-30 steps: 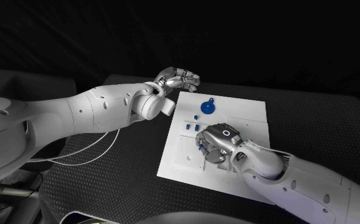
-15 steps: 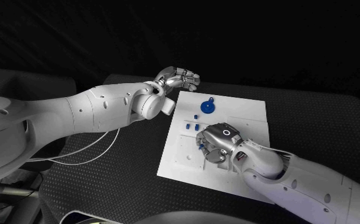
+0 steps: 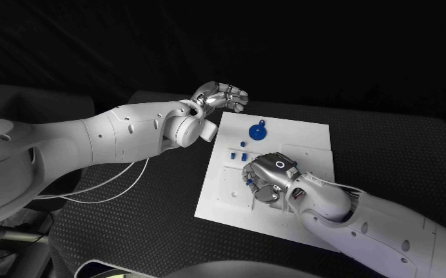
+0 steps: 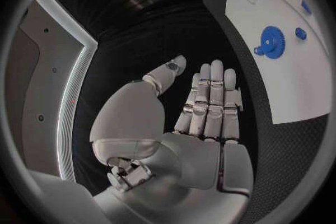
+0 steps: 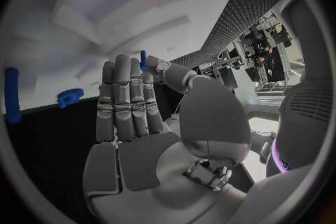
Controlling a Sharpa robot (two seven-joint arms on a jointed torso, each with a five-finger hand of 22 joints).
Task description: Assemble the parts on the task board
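The small blue peg (image 5: 143, 59) sits pinched between thumb and fingertip of the right robot hand (image 3: 271, 176), low over the middle of the board (image 3: 307, 137); in the head view a speck of blue shows under that hand's fingers, but the spot it is meant for is hidden beneath the palm, so I cannot tell whether the peg is touching the board or just above it; the grip looks shallow, on the peg's end alone, so the likeliest failure is the peg twisting or slipping out if it meets the edge of its seat at a tilt, and with the hand covering its own work any misalignment would go unseen from above; just beside it stand short blue pegs (image 3: 238, 156), close enough that a sideways drift of the fingers could knock them over; further up the board lies the blue gear (image 3: 258, 132), well apart from the working hand and in little danger; the board itself lies loose on the black table (image 3: 139, 220), so a hard downward or sideways push may shift it and spoil every position at once; the left robot hand (image 3: 222, 97) hovers off the board's far corner, fingers partly curled and holding nothing, so it offers no bracing.
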